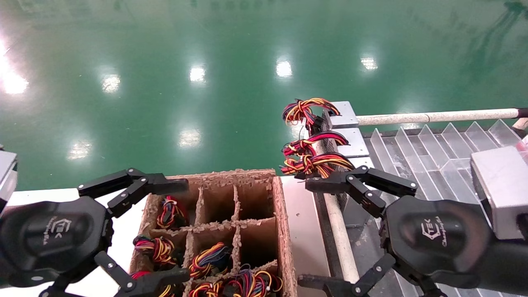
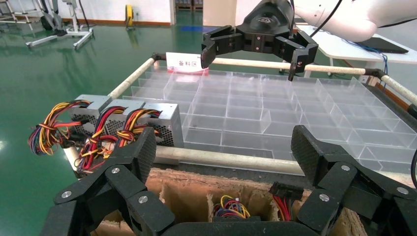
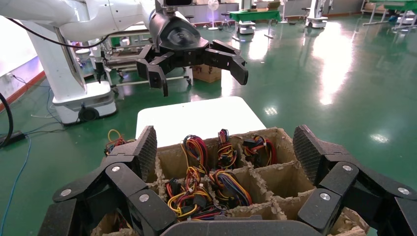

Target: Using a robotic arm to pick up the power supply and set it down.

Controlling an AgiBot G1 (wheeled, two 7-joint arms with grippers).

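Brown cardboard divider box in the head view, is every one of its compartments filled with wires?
No. The brown cardboard divider box has several empty cells at its far side, while coloured wire bundles fill the nearer ones.

Three silver power supplies side by side at tray edge, wire bundles overhanging

Brown divided cardboard crate on white table, clear partitioned tray, glossy green floor

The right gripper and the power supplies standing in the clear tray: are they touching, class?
Apart. In the left wrist view the right gripper hangs open above the far side of the tray, while the power supplies stand at its near corner.
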